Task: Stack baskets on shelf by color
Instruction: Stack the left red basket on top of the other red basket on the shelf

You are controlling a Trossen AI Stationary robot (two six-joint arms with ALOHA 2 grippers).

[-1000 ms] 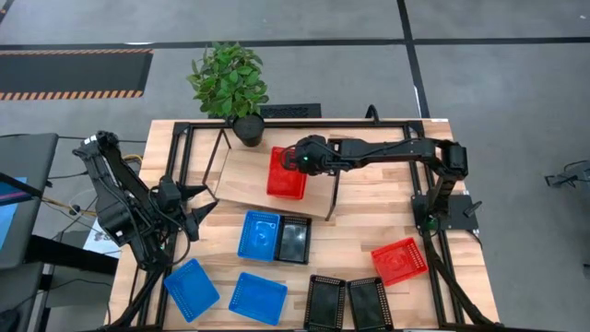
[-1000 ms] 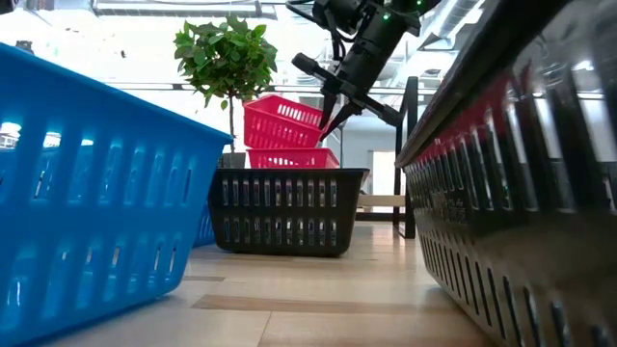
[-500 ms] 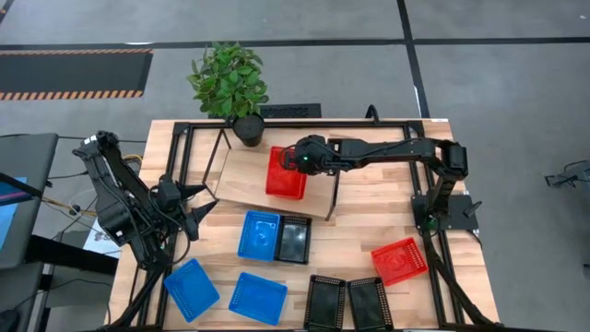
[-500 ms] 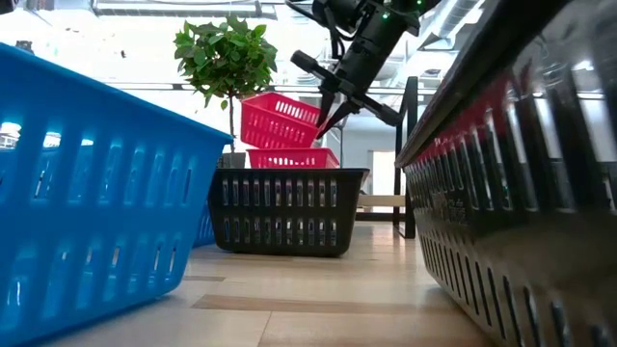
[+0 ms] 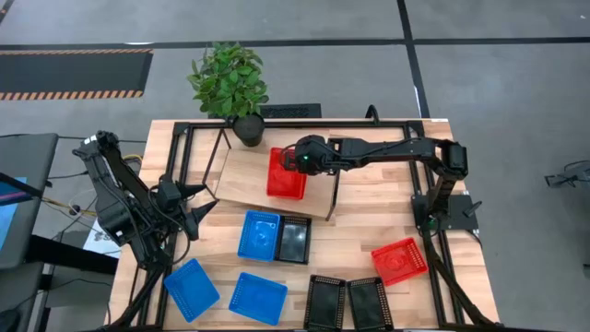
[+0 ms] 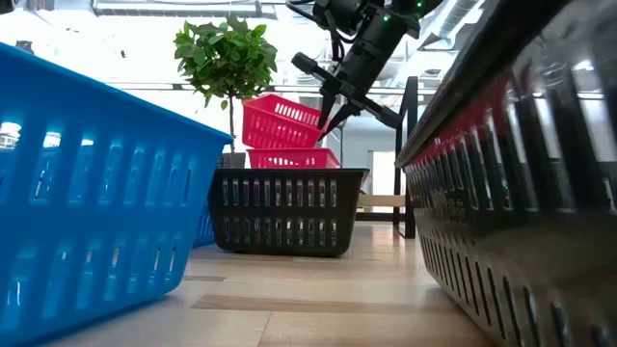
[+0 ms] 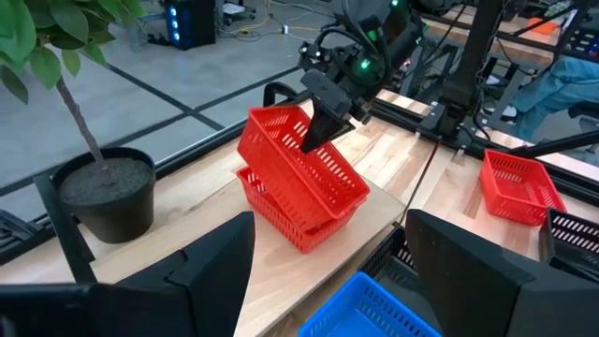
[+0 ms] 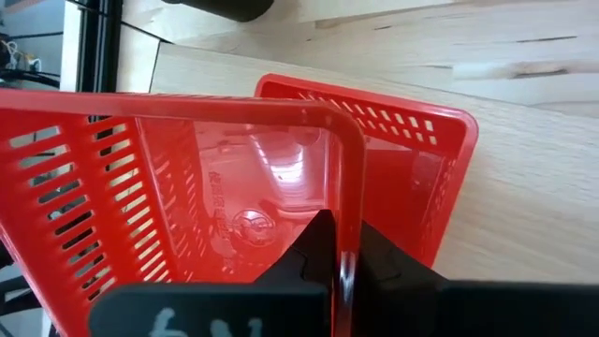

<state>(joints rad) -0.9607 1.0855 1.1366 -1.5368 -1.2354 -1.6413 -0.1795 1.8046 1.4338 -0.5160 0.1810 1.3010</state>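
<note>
Tilted red basket held over its twin on the shelf

The right gripper (image 7: 314, 131) pinches one rim of the upper red basket (image 7: 304, 164), tilted above the lower red basket (image 7: 281, 211) on the shelf (image 5: 244, 180). Released askew, it may jam crooked or slide off. The left gripper (image 5: 189, 210) waits spread by the counter (image 5: 364, 217) edge.

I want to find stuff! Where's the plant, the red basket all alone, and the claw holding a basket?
plant (image 5: 228, 78): high view, its leaves.
lone red basket (image 5: 399, 260): high view, its middle.
right gripper (image 7: 314, 134): left wrist view, fingertips pinching the tilted basket's rim.
</note>
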